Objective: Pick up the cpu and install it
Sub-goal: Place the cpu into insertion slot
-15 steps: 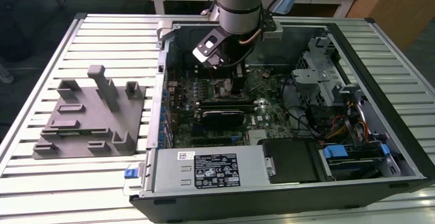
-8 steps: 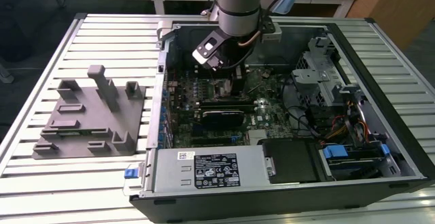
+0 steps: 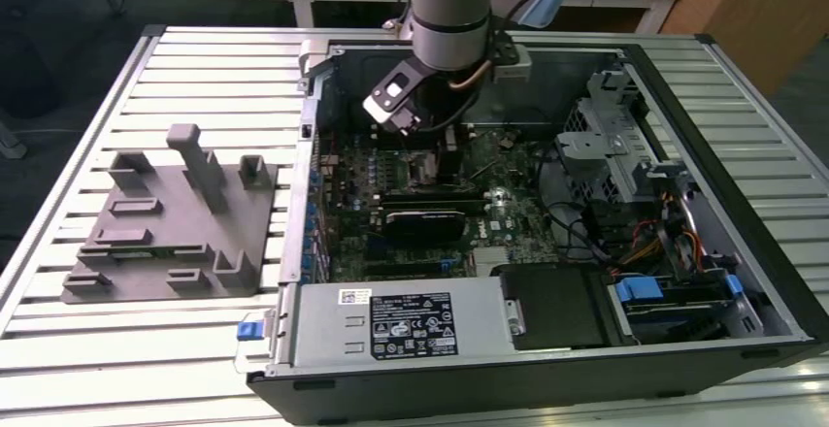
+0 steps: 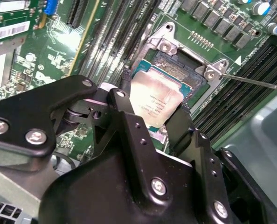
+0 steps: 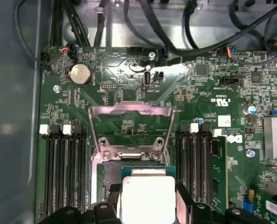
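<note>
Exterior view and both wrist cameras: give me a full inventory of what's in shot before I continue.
cpu: one, pale silver top, between the gripper's fingers over the open socket
socket: one, dark with a metal frame, on the motherboard, load plate raised
motherboard: one, green, inside the case
memory slots: two banks, black, either side of the socket
coin battery: one, silver, on the motherboard
case: one, black, lying open on the table
power supply: one, silver, along the case's near wall
fixture: one, grey, on the table at the exterior view's left of the case
table: one, pale slatted metal
arm: one, grey, reaching down into the case
gripper: one, black, shut on the cpu
</note>
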Available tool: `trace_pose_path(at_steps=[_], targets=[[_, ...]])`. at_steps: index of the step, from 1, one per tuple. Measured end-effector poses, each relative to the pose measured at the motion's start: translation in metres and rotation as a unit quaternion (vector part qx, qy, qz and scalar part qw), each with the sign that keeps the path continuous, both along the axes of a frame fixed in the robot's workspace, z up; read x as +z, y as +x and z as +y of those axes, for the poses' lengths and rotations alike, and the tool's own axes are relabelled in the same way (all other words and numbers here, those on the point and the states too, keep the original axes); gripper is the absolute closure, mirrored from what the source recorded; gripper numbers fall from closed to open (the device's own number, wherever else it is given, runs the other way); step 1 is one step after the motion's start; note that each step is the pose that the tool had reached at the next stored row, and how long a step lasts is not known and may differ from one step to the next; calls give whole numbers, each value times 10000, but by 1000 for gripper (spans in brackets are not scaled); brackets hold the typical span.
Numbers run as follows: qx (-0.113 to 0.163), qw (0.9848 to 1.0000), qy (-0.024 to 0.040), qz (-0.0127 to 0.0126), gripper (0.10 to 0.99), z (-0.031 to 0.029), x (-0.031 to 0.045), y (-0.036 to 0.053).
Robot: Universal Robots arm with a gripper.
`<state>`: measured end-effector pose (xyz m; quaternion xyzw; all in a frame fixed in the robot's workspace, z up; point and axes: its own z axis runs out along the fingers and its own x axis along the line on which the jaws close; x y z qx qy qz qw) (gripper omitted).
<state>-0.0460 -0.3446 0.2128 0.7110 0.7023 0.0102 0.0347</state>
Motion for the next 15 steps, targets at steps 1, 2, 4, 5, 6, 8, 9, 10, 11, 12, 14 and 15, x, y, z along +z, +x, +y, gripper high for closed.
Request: trace_pose_path(at_steps=[1, 2, 4, 5, 6, 8, 9, 10, 11, 12, 14, 15], targets=[[5, 10000, 0, 0, 545, 7, -6, -2], [13, 10000, 1, -1, 545, 14, -13, -3], [35, 10000, 0, 0, 545, 23, -29, -3], [49, 10000, 0, 0, 545, 27, -37, -3], [62, 10000, 0, 0, 545, 31, -45, -3], [82, 10000, 0, 0, 545, 38, -63, -3], [82, 10000, 0, 0, 545, 40, -69, -4], [83, 10000, 0, 0, 545, 42, -75, -4], [82, 10000, 0, 0, 545, 45, -81, -4], [82, 10000, -1, 0, 545, 49, -85, -4], [83, 10000, 0, 0, 545, 61, -95, -5], [84, 10000, 1, -1, 545, 66, -100, -6]])
